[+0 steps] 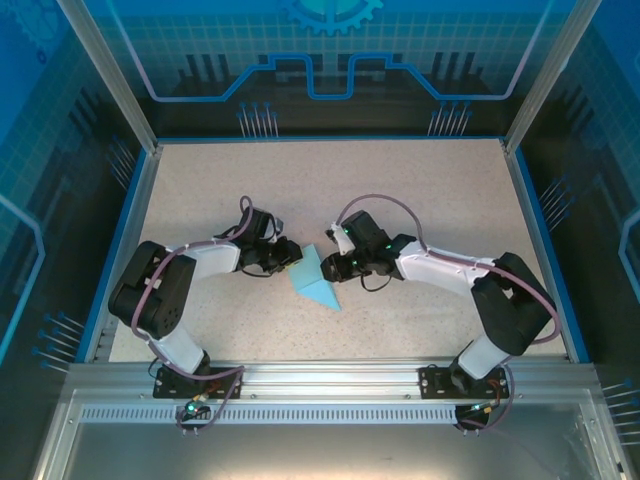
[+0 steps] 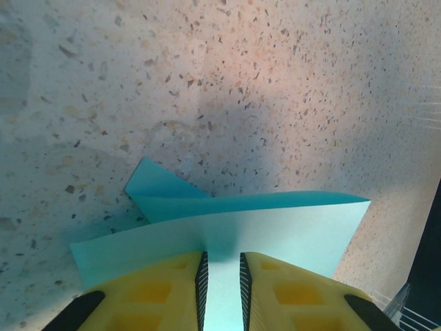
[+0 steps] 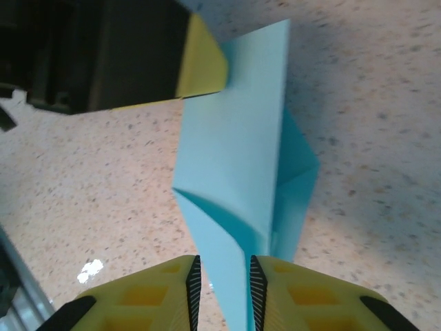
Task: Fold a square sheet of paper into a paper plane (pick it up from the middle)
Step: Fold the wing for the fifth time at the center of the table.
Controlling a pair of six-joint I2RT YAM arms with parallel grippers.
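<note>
**Tabletop.** A speckled beige tabletop (image 1: 420,190) carries the work. Both arms reach in from the near edge and meet around its middle.

**Task item.** The sheet of paper (image 1: 315,280) is light blue and already partly folded. From overhead it reads as a triangular shape with its point toward the near edge, sitting at the centre of the tabletop, about level between the left and right edges. The left wrist view shows the sheet of paper (image 2: 282,227) as a pale broad layer over a darker layer, with a small triangular flap projecting on the left. It throws a soft shadow on the surface beyond. In the right wrist view, the sheet of paper (image 3: 234,131) shows a long pale panel and a darker triangular flap at its right side, with a diagonal crease low down.

**Left claw.** The left claw (image 1: 291,254) is at the paper's left upper edge. In its own camera the left claw (image 2: 222,261) has its yellow fingers drawn close, with a strip of paper seen through the narrow slot between the ribbed pads: not clamped on the sheet. One of its yellow fingers (image 3: 201,61) touches the paper's far corner in the right wrist view.

**Right claw.** The right claw (image 1: 330,266) is at the paper's right upper edge, near its counterpart. The right claw (image 3: 220,265) is part open and still closing, with the paper running down between the pads: not yet clamped on the sheet.
</note>
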